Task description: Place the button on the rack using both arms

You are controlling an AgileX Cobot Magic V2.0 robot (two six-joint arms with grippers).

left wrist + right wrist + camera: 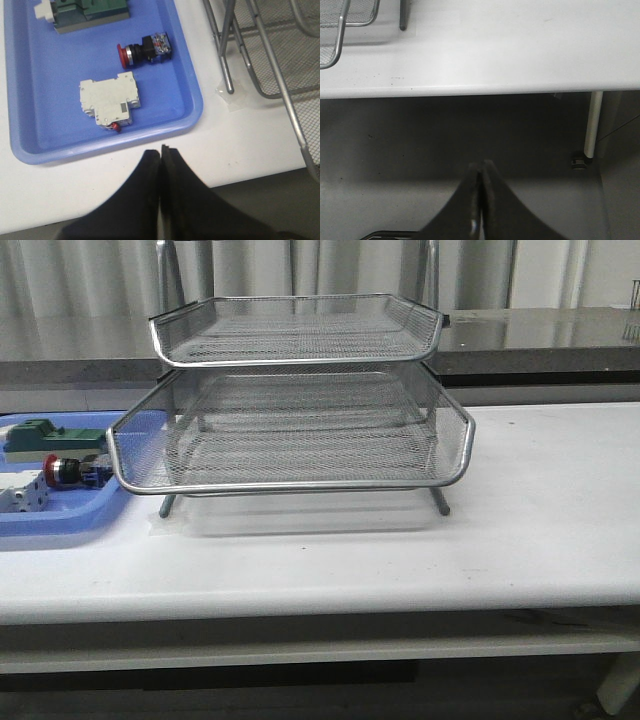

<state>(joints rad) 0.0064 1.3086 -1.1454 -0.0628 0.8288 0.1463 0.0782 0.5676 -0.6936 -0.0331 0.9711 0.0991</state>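
The button (145, 48), with red cap, black body and blue rear block, lies on its side in the blue tray (30, 90). It also shows in the front view (75, 471) at the far left. The silver wire-mesh rack (300, 410) stands mid-table. Its legs and frame show in the left wrist view (260, 60), and a corner shows in the right wrist view (340, 25). My left gripper (161, 150) is shut and empty over the table's front edge, short of the tray. My right gripper (481, 164) is shut and empty above and in front of the table edge. Neither arm shows in the front view.
The blue tray also holds a green block (90, 11) and a white boxy part (110, 99). In the front view the tray (60, 515) sits left of the rack. A table leg (592, 125) stands at the right. A grey counter (540, 335) runs behind.
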